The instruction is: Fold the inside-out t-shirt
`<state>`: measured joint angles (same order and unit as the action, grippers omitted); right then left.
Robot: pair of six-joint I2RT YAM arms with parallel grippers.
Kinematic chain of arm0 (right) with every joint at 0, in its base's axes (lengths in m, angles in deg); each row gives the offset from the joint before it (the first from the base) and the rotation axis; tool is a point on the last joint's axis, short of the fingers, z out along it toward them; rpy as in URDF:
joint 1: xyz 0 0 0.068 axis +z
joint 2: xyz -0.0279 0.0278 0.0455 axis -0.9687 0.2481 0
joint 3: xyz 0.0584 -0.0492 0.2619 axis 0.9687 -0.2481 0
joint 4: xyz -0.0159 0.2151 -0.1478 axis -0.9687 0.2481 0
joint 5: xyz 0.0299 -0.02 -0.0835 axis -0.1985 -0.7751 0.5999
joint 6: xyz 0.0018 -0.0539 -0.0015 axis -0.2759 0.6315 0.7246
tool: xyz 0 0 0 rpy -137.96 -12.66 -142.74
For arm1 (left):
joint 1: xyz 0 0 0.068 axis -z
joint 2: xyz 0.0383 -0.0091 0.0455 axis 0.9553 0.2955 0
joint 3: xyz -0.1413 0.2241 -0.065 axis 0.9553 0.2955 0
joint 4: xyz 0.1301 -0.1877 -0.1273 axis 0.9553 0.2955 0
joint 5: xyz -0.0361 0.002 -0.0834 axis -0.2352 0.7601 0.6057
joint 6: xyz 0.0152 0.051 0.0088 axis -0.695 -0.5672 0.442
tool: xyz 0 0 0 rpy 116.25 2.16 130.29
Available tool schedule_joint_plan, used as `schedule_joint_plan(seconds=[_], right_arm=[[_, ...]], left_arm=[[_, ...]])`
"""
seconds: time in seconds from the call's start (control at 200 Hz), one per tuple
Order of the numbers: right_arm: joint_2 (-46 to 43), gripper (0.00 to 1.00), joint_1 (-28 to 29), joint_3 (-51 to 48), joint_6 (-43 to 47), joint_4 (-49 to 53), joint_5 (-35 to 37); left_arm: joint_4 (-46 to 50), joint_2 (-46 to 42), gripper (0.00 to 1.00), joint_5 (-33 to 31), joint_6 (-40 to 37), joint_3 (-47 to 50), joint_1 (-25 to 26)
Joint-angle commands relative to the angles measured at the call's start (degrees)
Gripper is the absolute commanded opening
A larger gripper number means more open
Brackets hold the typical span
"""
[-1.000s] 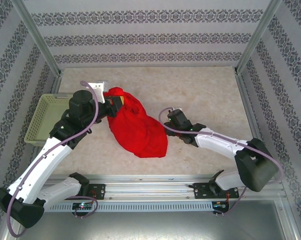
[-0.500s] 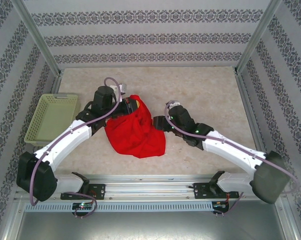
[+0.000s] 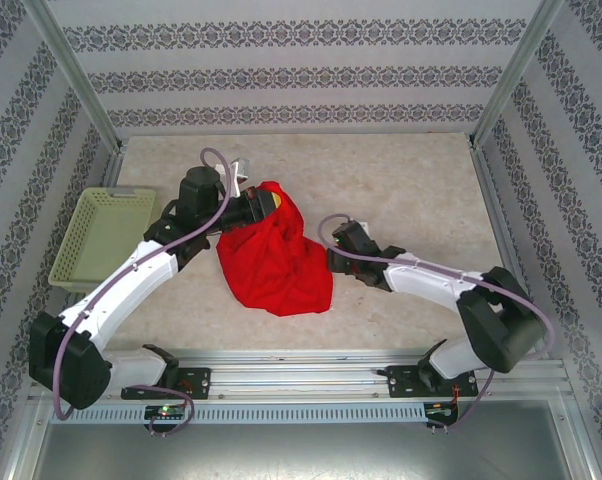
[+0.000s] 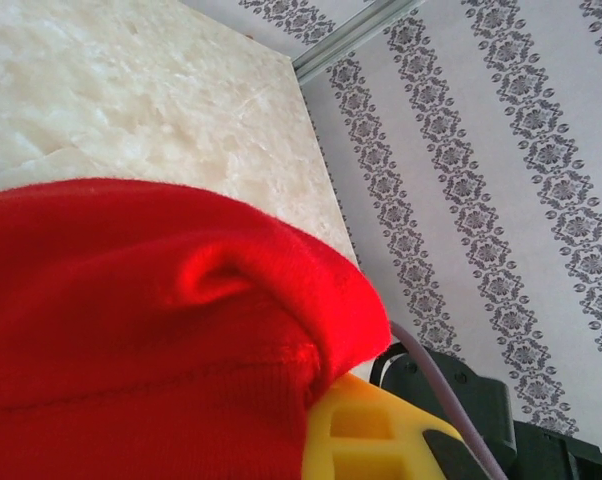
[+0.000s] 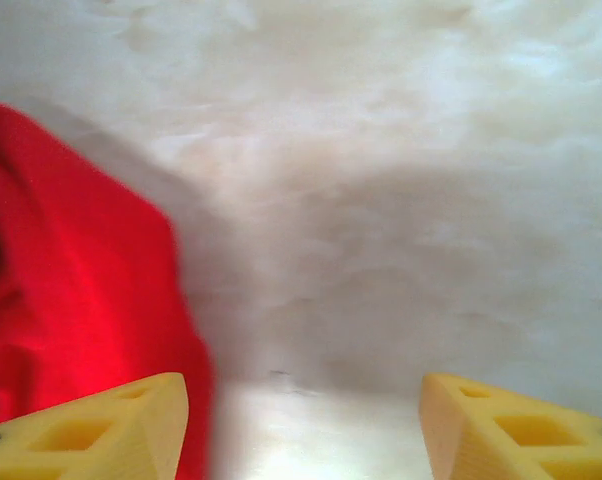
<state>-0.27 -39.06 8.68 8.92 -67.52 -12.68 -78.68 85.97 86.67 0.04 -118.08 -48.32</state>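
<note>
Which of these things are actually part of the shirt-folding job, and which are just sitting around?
Part of the job:
- red t-shirt, bunched up on the table
- left gripper, clamped on the shirt's far end
- right gripper, open at the shirt's right edge

Just lying about:
- pale green basket, at the left of the table, apart from the shirt

Walls striped damask wallpaper; tabletop pale, marbled; aluminium corner posts.

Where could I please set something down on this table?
The far right of the table, between the shirt, the right arm and the back wall, is bare. The left is crowded with the basket, left arm and shirt.
</note>
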Motion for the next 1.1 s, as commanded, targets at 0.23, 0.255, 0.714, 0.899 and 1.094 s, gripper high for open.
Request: schedule_joint_plan(seconds=[0.23,0.255,0.714,0.899,1.094], right_arm=[[-17.61,0.59,3.9,-3.68,2.61,-9.89,-10.07],[-17.59,0.58,4.54,-3.44,2.57,-11.24,-11.07],[3.97,0.46,6.77,7.96,3.59,-15.11,-9.83],[3.99,0.03,0.8,3.59,2.42,-19.8,-17.32],[-5.43,0.0,-0.81,-0.65,5.52,-17.13,-17.52]], left_arm=[[-0.2,-2.11,0.0,1.86,0.03,-0.47,-0.94],[-0.04,-2.28,0.0,1.77,0.02,-0.53,-0.96],[-0.18,-5.16,0.0,4.11,2.32,-1.53,-1.0],[-2.8,-8.88,0.0,6.95,3.99,-0.51,-3.41],[-3.62,-9.71,0.0,8.3,3.99,1.46,-7.18]])
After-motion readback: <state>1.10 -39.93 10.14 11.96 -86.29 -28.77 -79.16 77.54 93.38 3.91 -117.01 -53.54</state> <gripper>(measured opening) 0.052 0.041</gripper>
